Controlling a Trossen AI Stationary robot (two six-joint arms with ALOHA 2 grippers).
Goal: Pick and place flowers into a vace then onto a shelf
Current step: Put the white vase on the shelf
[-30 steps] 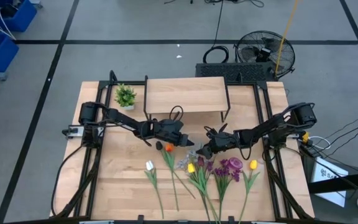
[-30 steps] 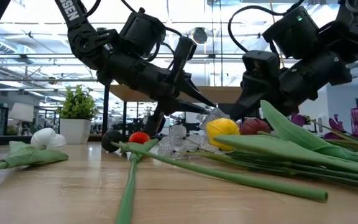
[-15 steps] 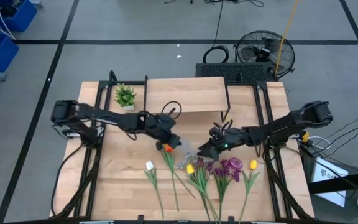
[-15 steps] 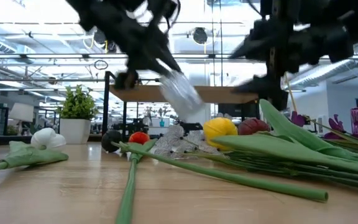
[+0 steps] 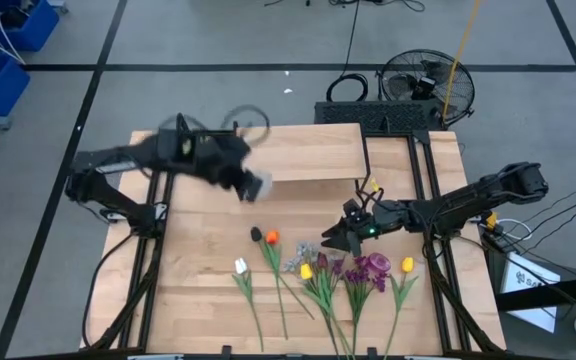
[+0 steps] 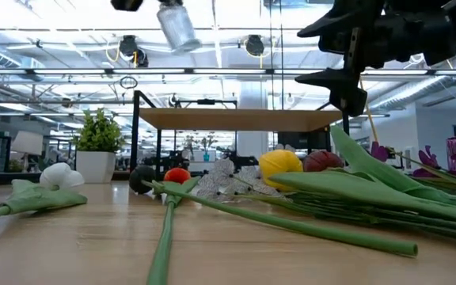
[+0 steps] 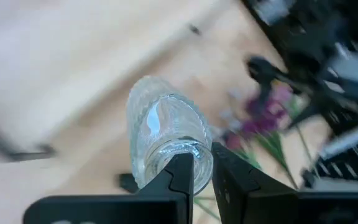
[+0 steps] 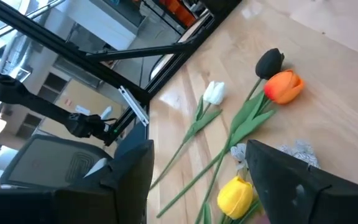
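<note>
A clear glass vase (image 7: 163,134) hangs high above the table, with my left gripper (image 7: 202,179) shut on it; in the high view the vase (image 5: 257,185) is by the shelf's (image 5: 298,150) left front corner. The flowers lie on the tabletop along the near side: an orange tulip (image 5: 271,237), a white one (image 5: 240,266), a yellow one (image 5: 307,270) and purple blooms (image 5: 373,266). My right gripper (image 5: 336,238) hovers open well above their heads, nothing between its fingers (image 8: 129,180). My left gripper grips the vase at its mouth end (image 7: 188,163), pinching the rim wall between its two fingers; one finger seems to be inside the mouth and one outside. The vase is lifted clear and hangs tilted below the fingers, base end lowest (image 6: 182,36).
A small green plant in a white pot (image 6: 97,144) stands at the far left beside the shelf. A dark bud (image 8: 269,62) lies by the orange tulip (image 8: 283,87). Bare tabletop lies between the flowers and the shelf. A fan (image 5: 423,85) stands on the floor beyond.
My left gripper has risen steeply from among the flower heads toward the table's far left, tipping downward, and has carried the vase up clear of the table to shelf height and above. My right gripper has risen clearly and drawn slightly toward the right edge.
</note>
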